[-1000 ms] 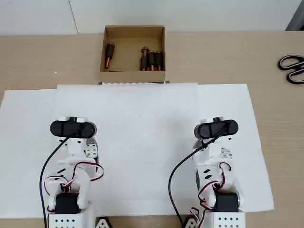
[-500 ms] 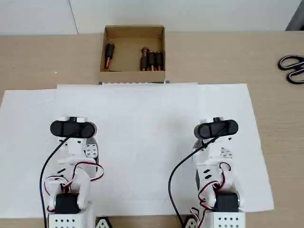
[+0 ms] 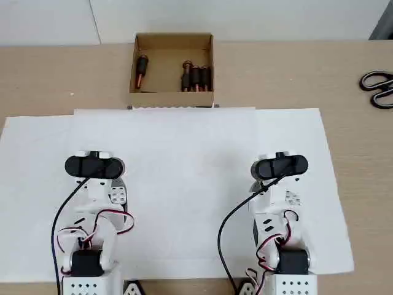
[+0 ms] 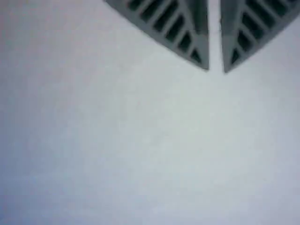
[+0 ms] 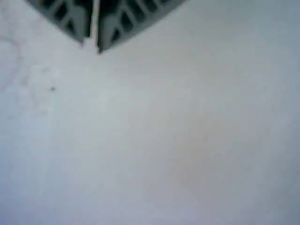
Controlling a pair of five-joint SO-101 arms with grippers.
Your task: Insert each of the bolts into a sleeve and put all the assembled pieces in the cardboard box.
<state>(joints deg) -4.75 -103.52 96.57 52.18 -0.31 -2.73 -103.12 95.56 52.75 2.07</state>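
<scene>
Stillness since the earlier frames, nothing shifted; both arms (image 3: 95,190) stay folded back at 7 and 5 o'clock over the white paper (image 3: 184,153); left gripper (image 4: 214,70) and right gripper (image 5: 91,47) are each pinched together, empty; four assembled pieces (image 3: 196,77) lie in the cardboard box (image 3: 174,38) at 12 o'clock, one apart from three abreast; one pair of scissors (image 3: 377,89) at 2 o'clock.

place: robotics test bench, likely a lab | evidence: two small robot arms (image 3: 92,206), wooden table (image 3: 288,74), white paper sheet (image 3: 184,160), scissors (image 3: 377,89)
</scene>
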